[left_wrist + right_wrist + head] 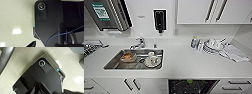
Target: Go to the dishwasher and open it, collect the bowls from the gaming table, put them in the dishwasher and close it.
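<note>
I face a white kitchen counter (184, 62). Under its front edge, right of centre, the dishwasher (192, 86) shows a dark interior with something green at its top. In the steel sink (111, 63) sits a bowl (128, 57) holding something orange-brown, beside white cups on a plate (152, 60). A stack of white dishes (213, 45) stands on the counter at the right. The gaming table is out of view. Both wrist views look down past my dark base plate (50, 21) (42, 80) at pale floor.
A faucet (137, 43) stands behind the sink, with a black dispenser (159, 20) on the wall above. A small bottle (193, 42) and a folded cloth (235, 53) lie near the dishes. White drawers with dark handles (131, 85) flank the dishwasher. Upper cabinets (209, 11) hang overhead.
</note>
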Robot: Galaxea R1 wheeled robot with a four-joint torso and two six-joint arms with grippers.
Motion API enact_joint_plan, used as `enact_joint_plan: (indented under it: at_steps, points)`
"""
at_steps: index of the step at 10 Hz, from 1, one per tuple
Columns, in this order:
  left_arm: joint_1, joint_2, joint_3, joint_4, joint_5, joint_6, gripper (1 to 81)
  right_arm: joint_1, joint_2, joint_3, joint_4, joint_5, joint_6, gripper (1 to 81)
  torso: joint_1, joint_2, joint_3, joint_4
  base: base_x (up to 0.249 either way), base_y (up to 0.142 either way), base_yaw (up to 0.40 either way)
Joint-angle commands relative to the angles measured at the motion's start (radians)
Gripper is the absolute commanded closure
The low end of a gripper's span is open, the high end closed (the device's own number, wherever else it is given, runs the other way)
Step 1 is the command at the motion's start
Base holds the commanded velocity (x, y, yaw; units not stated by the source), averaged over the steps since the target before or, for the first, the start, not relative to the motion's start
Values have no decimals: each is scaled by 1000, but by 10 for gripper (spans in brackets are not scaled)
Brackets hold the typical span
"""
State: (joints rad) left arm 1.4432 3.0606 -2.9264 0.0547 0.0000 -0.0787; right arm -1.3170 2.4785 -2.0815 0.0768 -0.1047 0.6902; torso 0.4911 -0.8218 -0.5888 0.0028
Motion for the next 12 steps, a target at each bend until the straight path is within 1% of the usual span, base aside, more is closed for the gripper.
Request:
enact_joint_plan:
  at_steps: [1, 2, 3, 5, 6, 7, 9, 10, 11, 12]
  points:
    - [-10, -14, -10, -12, 74, 0, 10, 92, -106, 86, 165, -55, 6, 10, 63, -97, 0, 0, 0, 0, 0]
    - [-10, -15, -8, -12, 74, 2, 10, 124, -132, 121, 211, -56, 6, 10, 84, -131, 0, 0, 0, 0, 0]
    - [-11, -15, -8, -12, 75, 0, 10, 155, -148, 143, 235, -56, 6, 10, 108, -169, 0, 0, 0, 0, 0]
    - [-10, -14, -10, -12, 80, 0, 10, 187, -157, 154, 308, -56, 6, 10, 150, -236, 1, 0, 0, 0, 0]
    - [-10, -14, -8, -13, 80, 0, 10, 198, -152, 149, 326, -56, 6, 10, 109, -175, 1, 0, 0, 0, 0]
    - [-11, -17, -10, -13, 83, 2, 10, 210, -143, 141, 348, -56, 6, 10, 125, -203, 1, 0, 0, 0, 0]
    - [-11, -22, -10, -13, 110, 1, 10, 245, -128, 149, 366, -53, 6, 10, 135, -220, 2, 0, 0, 0, 0]
    - [-10, -20, -10, -13, 112, 0, 10, 279, -139, 176, 373, -53, 6, 10, 134, -219, 2, 0, 0, 0, 0]
    - [-8, -19, -10, -13, 112, 2, 10, 317, -175, 239, 382, -47, 6, 10, 135, -218, 2, 0, 0, 0, 0]
    - [-7, -15, -10, -12, 112, 2, 10, 373, -234, 327, 388, -46, 6, 10, 135, -219, 2, 0, 0, 0, 0]
